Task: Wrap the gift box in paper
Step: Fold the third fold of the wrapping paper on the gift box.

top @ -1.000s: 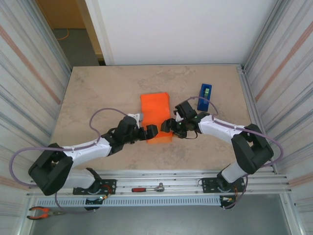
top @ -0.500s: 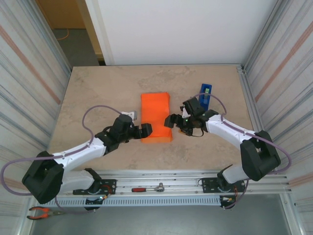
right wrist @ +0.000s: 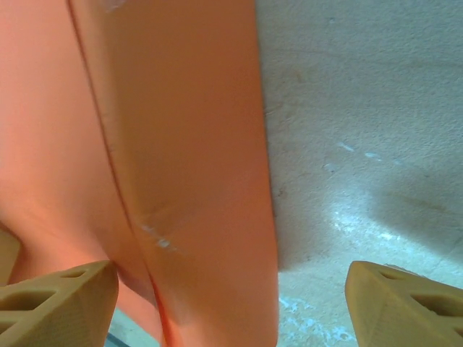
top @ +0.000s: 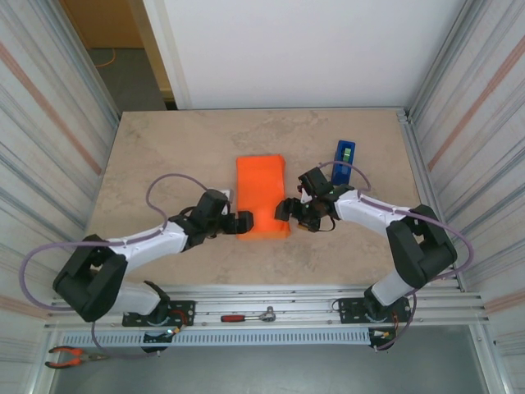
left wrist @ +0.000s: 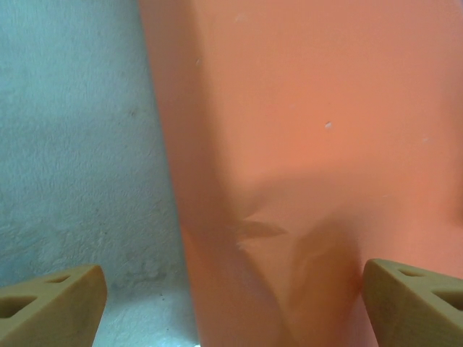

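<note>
— On the table (top: 164,156), dead centre, what lies there?
— The gift box (top: 262,195), skinned in orange paper (left wrist: 311,108). My left gripper (top: 245,222) flanks its near end at 8 o'clock and my right gripper (top: 284,208) at 4 o'clock, both spread wide, clamping nothing.

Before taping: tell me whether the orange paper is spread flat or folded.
Folded. The paper forms a narrow raised block; wrist views show creased sides dropping to the table.
</note>
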Tool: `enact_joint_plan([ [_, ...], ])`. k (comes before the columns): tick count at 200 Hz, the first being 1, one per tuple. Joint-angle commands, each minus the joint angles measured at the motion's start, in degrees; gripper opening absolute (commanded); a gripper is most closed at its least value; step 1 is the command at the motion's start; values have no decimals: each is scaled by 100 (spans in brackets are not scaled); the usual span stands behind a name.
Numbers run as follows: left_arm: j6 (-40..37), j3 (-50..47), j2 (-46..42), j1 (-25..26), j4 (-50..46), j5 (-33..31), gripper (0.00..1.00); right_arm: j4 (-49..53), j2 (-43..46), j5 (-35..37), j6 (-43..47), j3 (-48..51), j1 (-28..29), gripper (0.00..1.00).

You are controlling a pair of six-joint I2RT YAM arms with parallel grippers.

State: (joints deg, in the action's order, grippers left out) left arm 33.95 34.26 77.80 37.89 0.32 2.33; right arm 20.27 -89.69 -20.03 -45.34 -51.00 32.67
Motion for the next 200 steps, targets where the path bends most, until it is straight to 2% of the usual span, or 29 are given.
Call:
enact_joint_plan([
  [1, -182, -121, 234, 73, 153, -97, 91, -37, -119, 197, 163, 51, 27, 79],
  [25, -242, -98, 244, 131, 91, -106, 91, 27, -53, 159, 200, -4, 38, 78],
  [49, -257, -100, -199, 132, 9, -52, 91, 171, 159, 157, 250, -93, 55, 78],
  [72, -275, -100, -654, 124, -40, -81, 92, 288, 378, 202, 270, -164, 90, 81],
  [94, -289, -69, -741, 96, -41, -74, 92, 347, 393, 244, 289, -251, 108, 83],
  [135, -328, 10, -160, 94, 231, -100, 92, 210, 2, 286, 298, -276, 126, 82],
  [168, -403, 52, 449, 160, 503, -367, 90, 34, -347, 455, 325, -186, 126, 70],
  [200, -407, 105, 879, 347, 721, -773, 89, -118, -457, 621, 294, -112, 126, 67],
])
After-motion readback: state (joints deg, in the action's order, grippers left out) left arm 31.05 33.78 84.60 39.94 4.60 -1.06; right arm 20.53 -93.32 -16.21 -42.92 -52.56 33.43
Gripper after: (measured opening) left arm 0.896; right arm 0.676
